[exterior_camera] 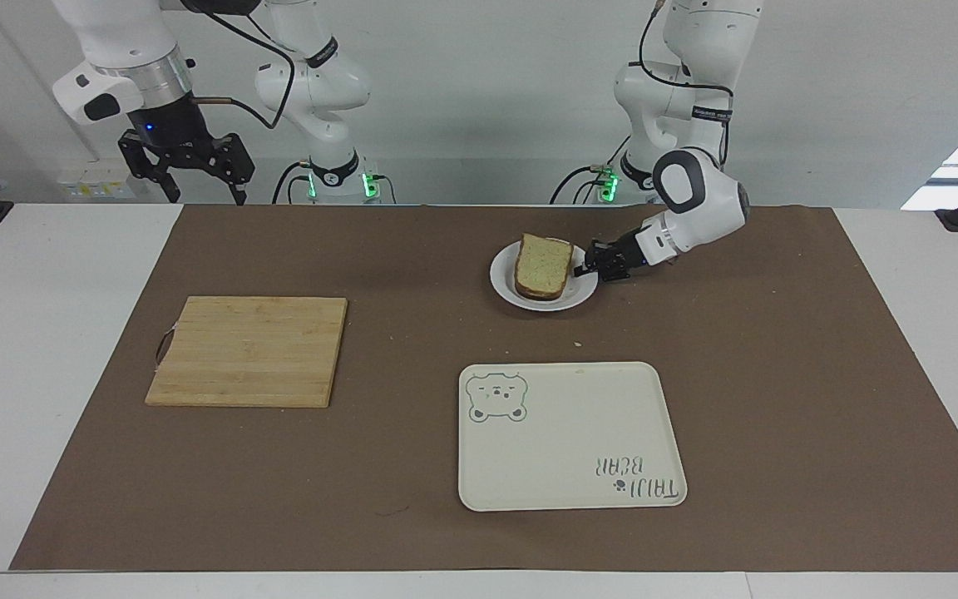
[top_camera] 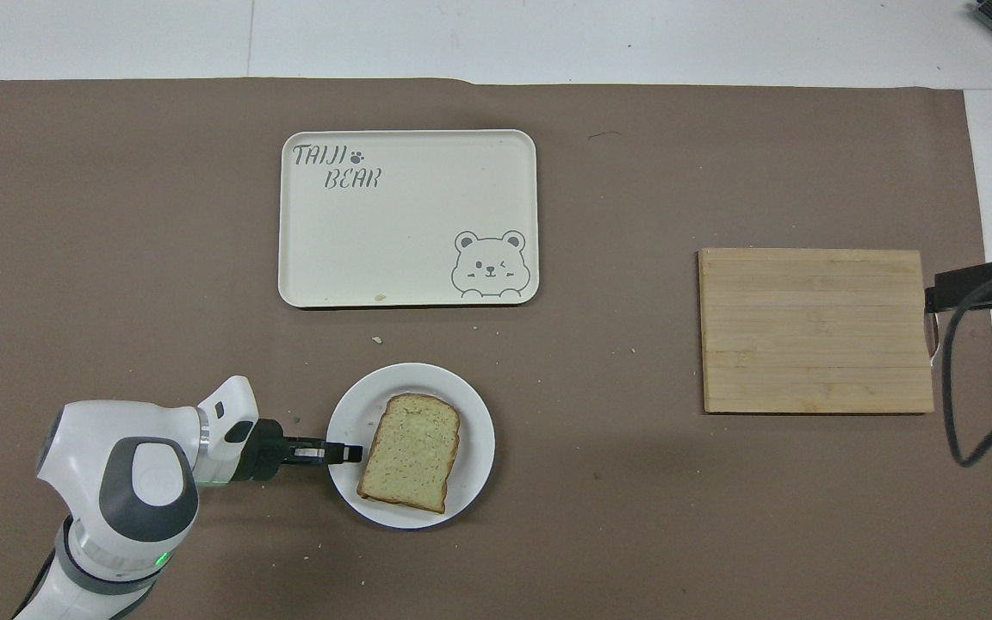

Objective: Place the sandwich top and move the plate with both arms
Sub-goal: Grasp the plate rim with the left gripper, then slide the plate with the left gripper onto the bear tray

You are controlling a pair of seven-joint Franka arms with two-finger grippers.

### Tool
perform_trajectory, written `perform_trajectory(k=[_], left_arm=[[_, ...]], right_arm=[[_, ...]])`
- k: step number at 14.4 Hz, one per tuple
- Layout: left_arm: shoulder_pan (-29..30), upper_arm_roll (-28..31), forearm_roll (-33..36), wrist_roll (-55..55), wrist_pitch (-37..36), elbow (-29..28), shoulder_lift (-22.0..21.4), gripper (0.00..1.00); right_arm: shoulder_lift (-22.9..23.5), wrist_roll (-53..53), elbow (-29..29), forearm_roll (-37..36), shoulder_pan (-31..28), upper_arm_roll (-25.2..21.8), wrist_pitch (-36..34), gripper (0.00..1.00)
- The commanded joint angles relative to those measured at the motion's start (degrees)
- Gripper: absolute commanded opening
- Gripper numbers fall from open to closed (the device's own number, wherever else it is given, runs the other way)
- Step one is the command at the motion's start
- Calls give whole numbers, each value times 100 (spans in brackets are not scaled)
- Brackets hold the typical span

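The surface (exterior_camera: 778,374) carries a tray (exterior_camera: 570,437) by the edge away from the robots and a cutting board (exterior_camera: 246,351) toward the right arm's end; the plate (exterior_camera: 502,279) lies near the robots' edge, with the sandwich top (exterior_camera: 542,266) already on the stack on it (so placing seems done). The step in hand is moving the plate; the left hand (exterior_camera: 587,268) is closed on its rim. The right hand (exterior_camera: 188,166) waits high with fingers wide over its own corner. Next, I think, a level carry to the tray, so the bread does not slide.
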Motion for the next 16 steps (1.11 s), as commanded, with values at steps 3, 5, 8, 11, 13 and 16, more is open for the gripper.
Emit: perform_trajectory(k=[3,5,8,11,13,16], left_arm=[[582,22,-69,-106,-870,768,417,0],[758,31,-43,-194,-1126,1111,592,0],[996,39,71,-519,-1443,1831,988,0],[1198,31,299,-783,-1584,2464,1313,0],[1242,31,352,-1028,-1654,2929,1559,0],[1243,31,361,-1511,-1638,3572,1893,0]], right_arm=[[4,-138,8,1,-67,41,23,100],[4,-139,8,1,-67,41,32,100],[4,-139,8,1,-67,41,32,100],[4,-139,8,1,-67,41,23,100],[4,-139,8,1,-67,41,23,100],[4,-139,8,1,-67,41,32,100]])
